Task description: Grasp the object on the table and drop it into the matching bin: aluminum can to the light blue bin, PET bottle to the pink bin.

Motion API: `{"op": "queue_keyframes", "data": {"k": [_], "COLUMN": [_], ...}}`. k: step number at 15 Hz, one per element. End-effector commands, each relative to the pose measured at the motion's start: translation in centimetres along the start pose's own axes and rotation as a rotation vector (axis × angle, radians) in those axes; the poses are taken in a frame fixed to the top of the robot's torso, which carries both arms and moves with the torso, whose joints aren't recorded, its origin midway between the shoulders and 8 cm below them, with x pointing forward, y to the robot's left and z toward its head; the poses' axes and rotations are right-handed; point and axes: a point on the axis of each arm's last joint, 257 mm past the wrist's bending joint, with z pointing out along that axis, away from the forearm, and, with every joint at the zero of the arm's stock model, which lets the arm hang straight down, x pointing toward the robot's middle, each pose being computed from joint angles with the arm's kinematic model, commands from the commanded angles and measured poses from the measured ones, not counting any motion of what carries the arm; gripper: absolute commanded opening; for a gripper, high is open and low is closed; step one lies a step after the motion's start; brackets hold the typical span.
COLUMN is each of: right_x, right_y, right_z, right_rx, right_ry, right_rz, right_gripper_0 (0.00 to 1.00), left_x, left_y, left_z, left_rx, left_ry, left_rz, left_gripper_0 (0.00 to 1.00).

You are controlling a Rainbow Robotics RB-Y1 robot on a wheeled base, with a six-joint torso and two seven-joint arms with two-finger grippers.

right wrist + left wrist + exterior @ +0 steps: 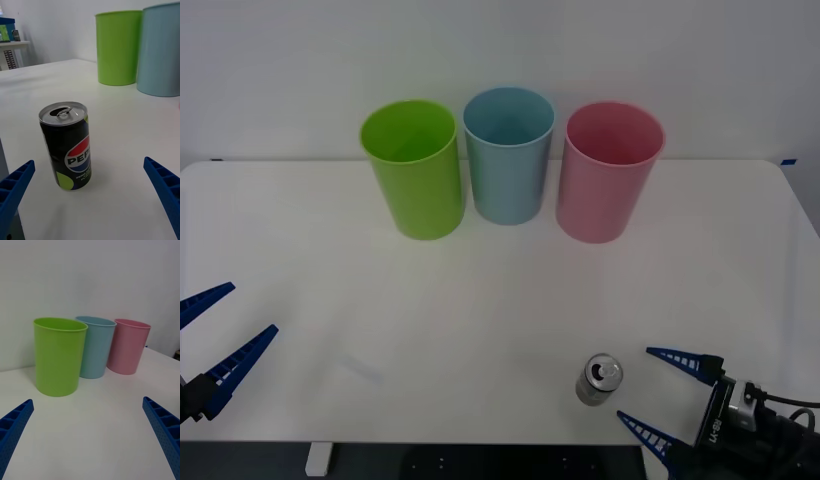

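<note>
The aluminum can point(599, 378) stands upright at the lower right of the frame, just left of the right gripper point(658, 393), whose blue fingers point(680, 358) are spread wide and not touching it. To grip well, the fingers should slide to either side of the can's middle before closing. The left gripper point(218, 335) waits, fingers apart, at lower left. Across the white counter point(500, 300), the light blue bin point(508, 160) stands top centre.

The light blue bin point(160, 48) and the can's point(69, 146) logo lettering are cut off.
</note>
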Motion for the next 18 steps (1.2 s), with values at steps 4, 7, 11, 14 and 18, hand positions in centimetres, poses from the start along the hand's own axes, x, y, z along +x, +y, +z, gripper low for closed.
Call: {"op": "queue_keyframes", "data": {"k": [4, 7, 11, 14, 18], "right_x": [0.4, 0.6, 0.7, 0.7, 0.7], "right_y": [0.8, 1.3, 1.6, 1.9, 2.2], "right_z": [2.3, 3.6, 5.1, 6.1, 7.1], "right_rx": [-0.011, -0.015, -0.019, -0.018, -0.020], "right_ry": [0.004, 0.004, 0.009, 0.007, 0.003], "right_rz": [0.002, 0.002, -0.009, -0.010, -0.006], "right_gripper_0": [1.00, 1.00, 1.00, 1.00, 1.00], "left_x": [0.0, 0.0, 0.0, 0.0, 0.0], "left_y": [0.0, 0.0, 0.0, 0.0, 0.0], "left_z": [0.0, 0.0, 0.0, 0.0, 0.0], "left_rx": [0.000, 0.000, 0.000, 0.000, 0.000], "left_ry": [0.000, 0.000, 0.000, 0.000, 0.000], "left_rz": [0.000, 0.000, 0.000, 0.000, 0.000], "left_gripper_0": [1.00, 1.00, 1.00, 1.00, 1.00]}}
